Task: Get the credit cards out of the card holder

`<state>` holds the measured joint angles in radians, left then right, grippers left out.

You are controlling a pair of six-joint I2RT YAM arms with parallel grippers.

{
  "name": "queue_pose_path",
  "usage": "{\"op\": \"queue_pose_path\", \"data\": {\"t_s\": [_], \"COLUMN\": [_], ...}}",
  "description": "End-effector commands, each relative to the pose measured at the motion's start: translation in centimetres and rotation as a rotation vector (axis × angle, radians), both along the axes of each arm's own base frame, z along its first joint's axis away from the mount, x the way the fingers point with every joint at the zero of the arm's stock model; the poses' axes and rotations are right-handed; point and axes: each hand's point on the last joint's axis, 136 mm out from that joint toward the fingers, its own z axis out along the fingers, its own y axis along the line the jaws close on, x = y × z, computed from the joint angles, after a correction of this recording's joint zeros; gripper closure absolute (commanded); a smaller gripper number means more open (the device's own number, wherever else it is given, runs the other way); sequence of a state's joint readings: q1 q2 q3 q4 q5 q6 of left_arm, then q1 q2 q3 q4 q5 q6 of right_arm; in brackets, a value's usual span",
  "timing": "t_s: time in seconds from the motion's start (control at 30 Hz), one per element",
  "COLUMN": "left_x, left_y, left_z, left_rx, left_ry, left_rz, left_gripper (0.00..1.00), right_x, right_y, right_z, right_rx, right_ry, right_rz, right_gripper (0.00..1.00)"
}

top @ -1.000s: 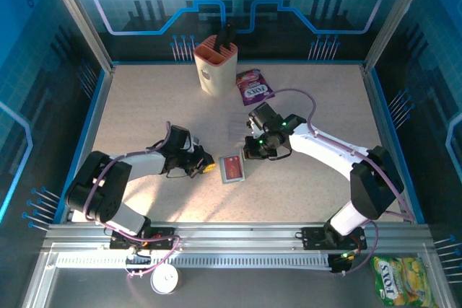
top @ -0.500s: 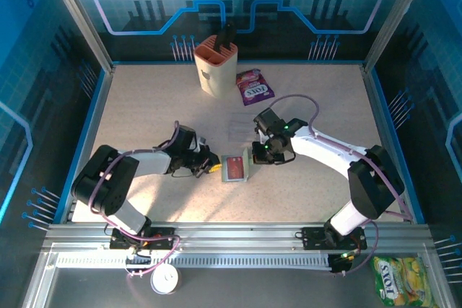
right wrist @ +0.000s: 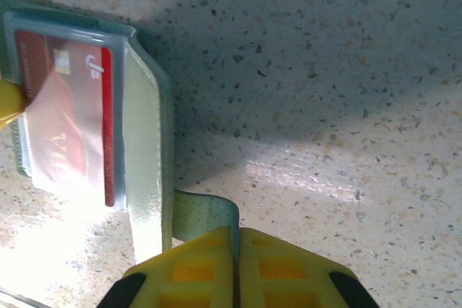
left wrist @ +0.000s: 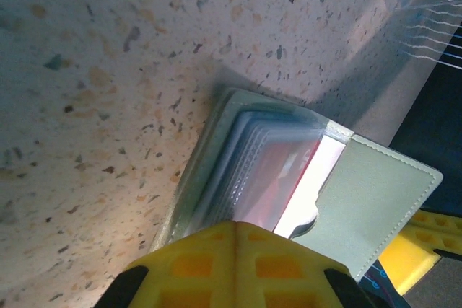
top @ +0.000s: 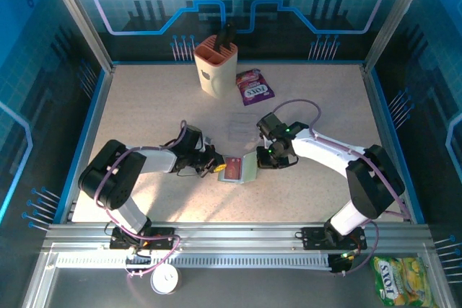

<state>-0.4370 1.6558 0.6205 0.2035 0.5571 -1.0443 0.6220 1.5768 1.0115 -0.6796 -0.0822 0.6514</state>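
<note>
Card holder sat mid-table, a bit nearer the arms than the centre. Its long axis ran roughly near-to-far, slightly skewed, and the sleeves faced up. A red card of the credit cards showed through the top sleeve. The right-hand cover was tilted up off the stack toward the right arm.

Right gripper was pinched on that cover's edge. Left gripper had its fingers pressed together, with the tips at the holder's left edge. I couldn't tell whether anything was caught between them.

Room to move: bare table near, left and right of the holder, and a clear plastic sheet near on the far side. The beige cup and candy packet were close together, by the far edge.

Versus a second earlier: the holder stayed in the same spot and its cover was already raised then. The left gripper stood off to its left and had since closed in. The right gripper had since lowered the cover outward to the right.
</note>
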Motion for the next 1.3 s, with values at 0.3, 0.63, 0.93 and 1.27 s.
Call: {"op": "queue_pose_path", "data": {"t_s": [0.3,0.63,0.93,1.27], "left_x": [-0.6,-1.0,-1.7,-3.0], "left_y": [0.8,1.1,1.6,4.0], "left_z": [-1.2,-1.5,-2.5,-3.8], "left_rx": [0.073,0.074,0.116,0.329], "left_ry": [0.026,0.039,0.082,0.145], "left_rz": [-0.003,0.016,0.011,-0.07], "left_gripper": [0.96,0.96,0.96,0.94], "right_x": [0.7,1.2,1.3,0.8], "right_y": [-2.4,-3.6,-3.7,-3.6], "right_z": [-1.9,-3.2,-3.6,-4.2], "right_rx": [-0.09,-0.143,-0.147,-0.134], "right_ry": [0.011,0.025,0.027,0.037], "right_rz": [0.011,0.034,0.038,0.031], "right_gripper": [0.99,0.99,0.98,0.93]}}
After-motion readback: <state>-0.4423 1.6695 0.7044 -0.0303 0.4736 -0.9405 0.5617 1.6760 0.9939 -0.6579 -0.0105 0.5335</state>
